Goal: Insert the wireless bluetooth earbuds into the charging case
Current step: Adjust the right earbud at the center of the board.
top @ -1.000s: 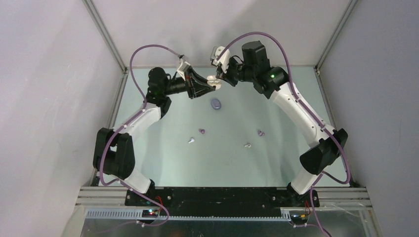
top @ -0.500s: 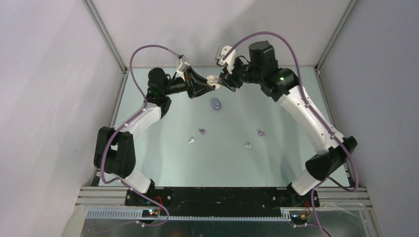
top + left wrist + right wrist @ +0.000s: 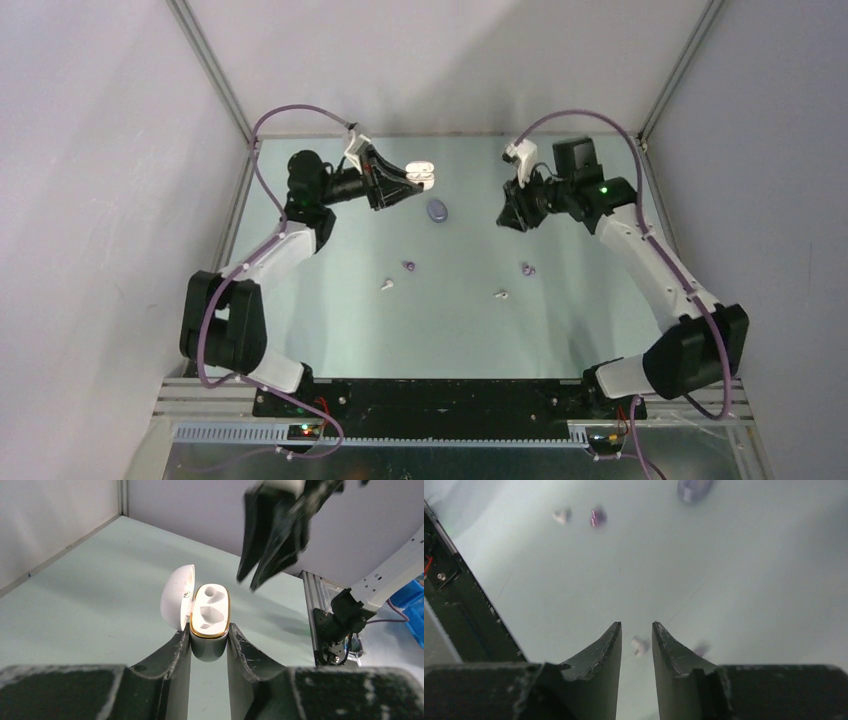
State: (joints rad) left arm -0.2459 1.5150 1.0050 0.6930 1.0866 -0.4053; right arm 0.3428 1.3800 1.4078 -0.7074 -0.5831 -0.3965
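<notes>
My left gripper (image 3: 414, 177) is shut on the white charging case (image 3: 422, 173) and holds it above the far table. In the left wrist view the fingers (image 3: 176, 647) clamp the case body (image 3: 210, 612). Its lid (image 3: 177, 601) is swung open to the left and both sockets are empty. My right gripper (image 3: 509, 217) hangs to the right of the case, apart from it, jaws narrowly open and empty (image 3: 636, 626). Two white earbuds (image 3: 386, 284) (image 3: 502, 294) and two purple earbuds (image 3: 408, 265) (image 3: 528, 268) lie on the table. One white earbud (image 3: 640, 645) shows below the right fingers.
A closed purple case (image 3: 437, 210) lies on the table between the grippers, also in the right wrist view (image 3: 694, 487). The right gripper shows in the left wrist view (image 3: 272, 540). Grey walls stand at the back and both sides.
My right gripper has pulled away from the white case, to the right and towards the near side. My left gripper has shifted slightly left, still holding the case.
</notes>
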